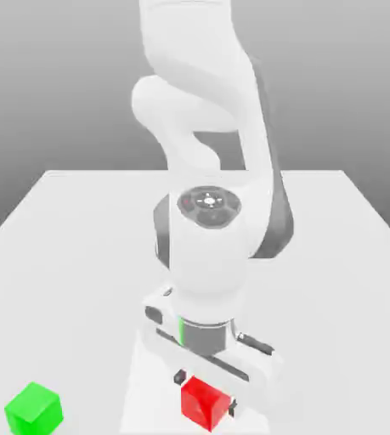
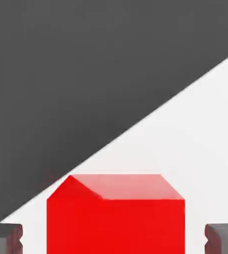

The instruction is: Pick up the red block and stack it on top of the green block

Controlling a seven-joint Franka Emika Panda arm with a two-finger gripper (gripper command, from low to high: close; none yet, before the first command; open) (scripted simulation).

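Gripper (image 1: pixel 205 392) is sitting low at the bottom centre of the exterior view, straddling the red block (image 1: pixel 205 402), and in the hand view the red block (image 2: pixel 115 216) is filling the lower middle with a dark finger (image 2: pixel 4 238) on each side. There's a visible gap between each finger and the cube's sides, so I'm reading the jaws as parted around it and not yet clamping; nothing is being held as far as I can tell. Green block (image 1: pixel 34 407) is resting on the table (image 1: pixel 79 255) down in the bottom left corner of the exterior view, well apart from the red one. So this is looking like the grasp step: next move is probably squeezing onto the red cube squarely, then lifting straight before heading over toward the green one. Room-wise, the stretch of table between the two cubes is looking open, so the carry should be easy. Both blocks are sitting near the bottom of the frame, so I can't tell how close the table edge is there.
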